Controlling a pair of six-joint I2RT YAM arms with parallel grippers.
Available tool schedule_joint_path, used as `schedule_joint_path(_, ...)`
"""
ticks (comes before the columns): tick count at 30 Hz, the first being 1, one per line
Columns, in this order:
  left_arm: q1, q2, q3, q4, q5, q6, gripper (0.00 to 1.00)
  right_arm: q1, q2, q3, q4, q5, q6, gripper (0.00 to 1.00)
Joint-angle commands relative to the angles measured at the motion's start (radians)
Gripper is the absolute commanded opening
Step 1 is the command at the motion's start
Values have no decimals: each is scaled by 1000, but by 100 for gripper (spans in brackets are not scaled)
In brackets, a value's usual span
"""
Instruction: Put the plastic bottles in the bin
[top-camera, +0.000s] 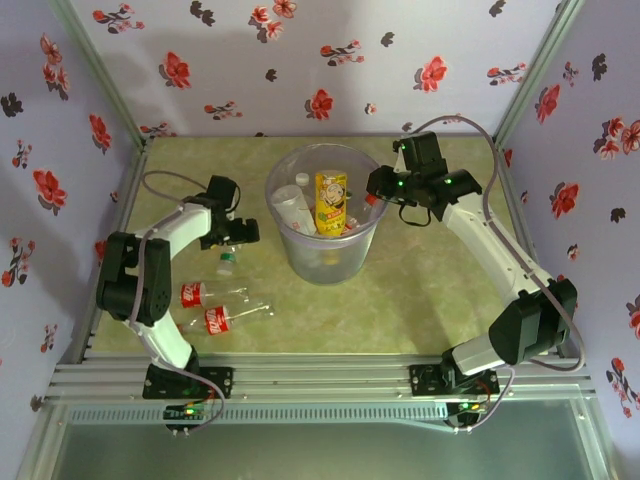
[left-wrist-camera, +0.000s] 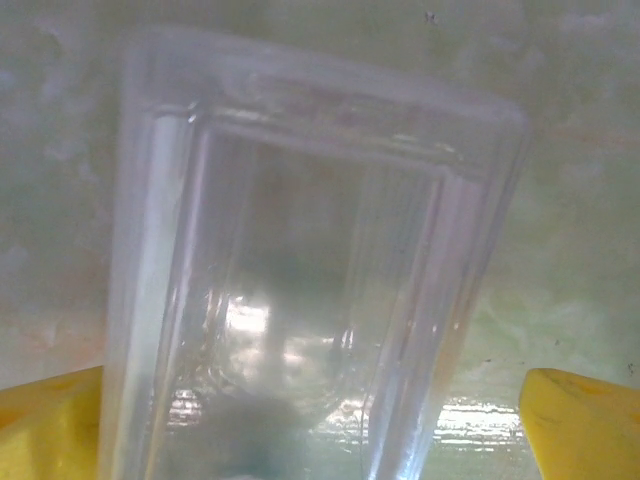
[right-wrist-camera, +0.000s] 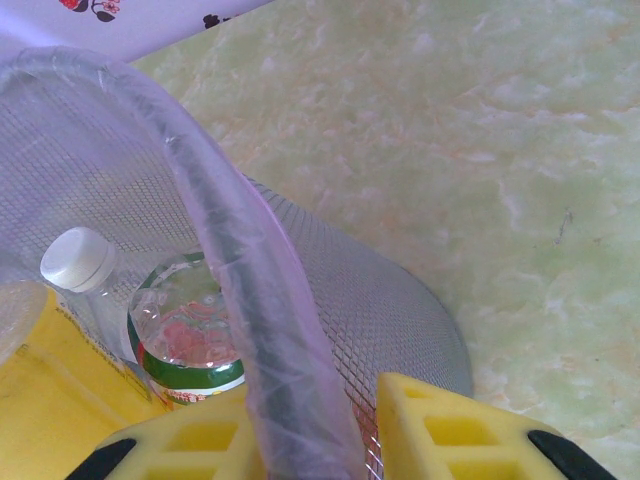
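Left of the bin (top-camera: 322, 265), the left gripper (top-camera: 236, 238), fingers spread wide and holding nothing, straddles a clear green-labelled bottle (top-camera: 227, 260) lying on the smooth green marbled tabletop (top-camera: 430, 300); an off-centre close could squirt it away towards the two red-labelled bottles (top-camera: 195, 293). The right gripper (top-camera: 378, 192) is clenched on the bin's rim, so a tug might tip out the yellow-labelled bottle (top-camera: 331, 200) inside; floral lavender walls (top-camera: 300, 60) enclose everything.
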Motion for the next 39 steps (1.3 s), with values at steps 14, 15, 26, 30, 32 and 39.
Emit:
schedule_joint_path(14, -5, -38, 119, -71, -28, -22, 70, 1, -1, -8, -8, -5, -16, 31)
schedule_joint_path(15, -5, -59, 124, -75, -24, -26, 69, 1, 0, -9, -9, -5, -16, 31)
schedule_joint_path(26, -66, -358, 304, -126, 8, -71, 61, 2, -9, -9, -10, -4, -18, 32)
schedule_joint_path(30, -93, -443, 380, -97, 7, -83, 56, 1, -11, -9, -12, -5, -18, 32)
schedule_joint_path(32, -115, -473, 412, -66, 10, -93, 54, 1, -14, -9, -16, -2, -19, 32)
schedule_joint_path(39, -235, -487, 428, 227, 162, -220, 48, 1, -37, -26, -9, 12, -14, 32)
